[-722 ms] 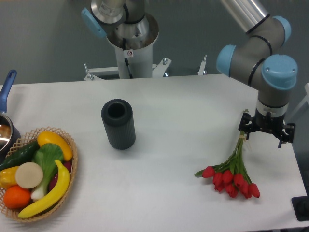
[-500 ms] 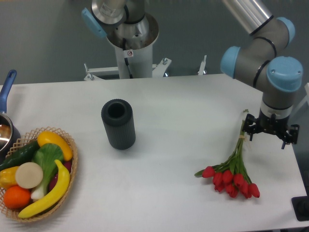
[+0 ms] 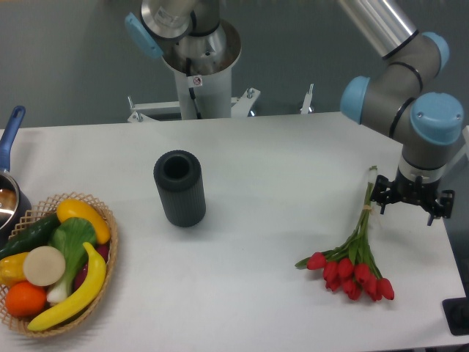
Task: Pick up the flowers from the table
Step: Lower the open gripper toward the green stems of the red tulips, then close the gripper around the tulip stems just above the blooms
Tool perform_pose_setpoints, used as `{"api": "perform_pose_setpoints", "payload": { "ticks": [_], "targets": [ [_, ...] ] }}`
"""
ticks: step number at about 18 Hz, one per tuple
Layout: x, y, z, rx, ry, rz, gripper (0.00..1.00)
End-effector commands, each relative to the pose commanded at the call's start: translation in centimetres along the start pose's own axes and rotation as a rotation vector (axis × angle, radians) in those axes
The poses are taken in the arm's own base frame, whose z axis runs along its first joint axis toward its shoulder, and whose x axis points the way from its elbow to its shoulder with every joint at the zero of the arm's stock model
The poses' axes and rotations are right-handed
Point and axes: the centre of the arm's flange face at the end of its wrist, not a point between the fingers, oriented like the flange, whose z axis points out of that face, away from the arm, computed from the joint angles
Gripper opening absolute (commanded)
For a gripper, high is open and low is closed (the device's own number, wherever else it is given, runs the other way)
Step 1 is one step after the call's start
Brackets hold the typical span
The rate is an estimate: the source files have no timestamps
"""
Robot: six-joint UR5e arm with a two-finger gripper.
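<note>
The flowers, a bunch of red tulips with green leaves and long thin stems, lie on the white table at the right. The buds point toward the front edge and the stem ends point away. My gripper hangs from the arm just right of the upper stems, pointing down. Its jaws stand apart with nothing between them. The left fingertip is well above the height of the stems, and it does not touch them.
A dark ribbed cylindrical vase stands upright at the table's middle left. A wicker basket of toy fruit and vegetables sits at the front left, with a blue-handled pot behind it. The table's right edge is close to the gripper.
The gripper has shifted a little to the right, uncovering the far ends of the stems. The flowers have not moved.
</note>
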Motion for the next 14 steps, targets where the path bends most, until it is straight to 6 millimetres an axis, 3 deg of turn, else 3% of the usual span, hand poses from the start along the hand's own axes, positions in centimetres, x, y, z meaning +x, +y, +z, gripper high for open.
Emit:
{"api": "perform_pose_setpoints", "payload": {
  "ticks": [5, 14],
  "targets": [
    [0.7, -0.3, 1.9, -0.013, 0.026, 0.013, 1.00],
    [3.0, -0.9, 2.6, -0.032, 0.075, 0.032, 1.00]
  ]
}}
